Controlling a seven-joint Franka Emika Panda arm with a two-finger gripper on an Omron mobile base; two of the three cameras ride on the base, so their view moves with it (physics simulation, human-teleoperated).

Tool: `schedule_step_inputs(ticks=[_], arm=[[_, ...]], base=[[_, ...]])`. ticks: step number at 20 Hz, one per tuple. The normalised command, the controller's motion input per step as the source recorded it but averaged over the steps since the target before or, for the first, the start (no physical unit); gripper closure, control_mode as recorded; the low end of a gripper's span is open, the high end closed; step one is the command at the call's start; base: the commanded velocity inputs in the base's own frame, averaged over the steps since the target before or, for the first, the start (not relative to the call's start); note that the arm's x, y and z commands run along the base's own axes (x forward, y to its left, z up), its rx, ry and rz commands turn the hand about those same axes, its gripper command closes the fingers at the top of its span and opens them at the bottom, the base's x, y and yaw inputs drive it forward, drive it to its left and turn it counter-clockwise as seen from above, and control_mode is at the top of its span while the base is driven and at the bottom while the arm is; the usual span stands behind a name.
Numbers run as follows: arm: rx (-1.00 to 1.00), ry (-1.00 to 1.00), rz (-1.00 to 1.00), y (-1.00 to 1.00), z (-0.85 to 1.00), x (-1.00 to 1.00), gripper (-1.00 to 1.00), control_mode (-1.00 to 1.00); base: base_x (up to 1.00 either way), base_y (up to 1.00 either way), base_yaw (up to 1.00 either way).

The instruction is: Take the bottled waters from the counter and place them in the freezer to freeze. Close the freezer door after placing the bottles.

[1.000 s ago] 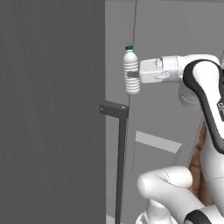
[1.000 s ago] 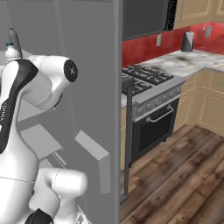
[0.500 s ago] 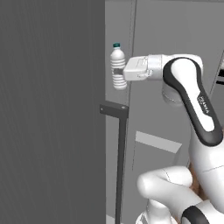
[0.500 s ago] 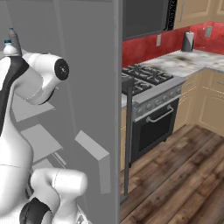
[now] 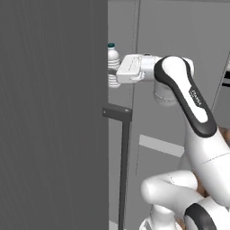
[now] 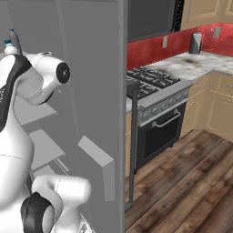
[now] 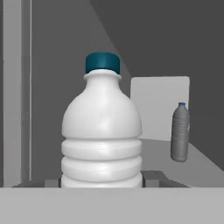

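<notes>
My gripper (image 7: 101, 182) is shut on the clear-white ribbed bottled water (image 7: 101, 135), which stands upright with its blue cap on top. In the left base view the gripper (image 5: 114, 78) holds this bottle (image 5: 113, 57) at shoulder height, its left side hidden behind the edge of the open freezer door (image 5: 54, 112). The smoky grey bottled water (image 7: 180, 132) stands upright on a grey freezer shelf (image 7: 197, 164), ahead and to the right of the held one. Both blue caps peek above my arm in the right base view, the grey bottle (image 6: 14, 41) the taller. The marble counter (image 6: 200, 61) lies far right.
The open door's dark bar handle (image 5: 123, 166) hangs below my hand. Grey inner shelves (image 6: 36, 111) and a door bin (image 6: 98, 159) sit behind my arm. A second dark handle (image 6: 132, 145), a black gas stove (image 6: 157, 84) with oven, and wood floor (image 6: 191, 182) are to the right.
My arm has carried the white bottle leftward and slightly up, so it now sits partly behind the open door's edge. The grip has stayed the same.
</notes>
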Motion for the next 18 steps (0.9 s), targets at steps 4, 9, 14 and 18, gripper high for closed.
schedule_step_inputs(ticks=[4, 9, 14, 18], arm=[[0.0, 0.0, 0.0, 0.23, 0.0, 0.22, 1.0, -1.0], [0.08, 0.0, 0.0, 0.01, 0.01, 0.14, 1.0, -1.0], [0.02, 0.0, 0.0, 0.02, 0.0, 0.01, 1.0, -1.0], [0.0, 0.0, 0.0, 0.24, 0.01, 0.11, 1.0, -1.0]], base=[[0.0, 0.0, 0.0], [0.0, 0.0, 0.0], [0.0, 0.0, 0.0], [0.0, 0.0, 0.0]])
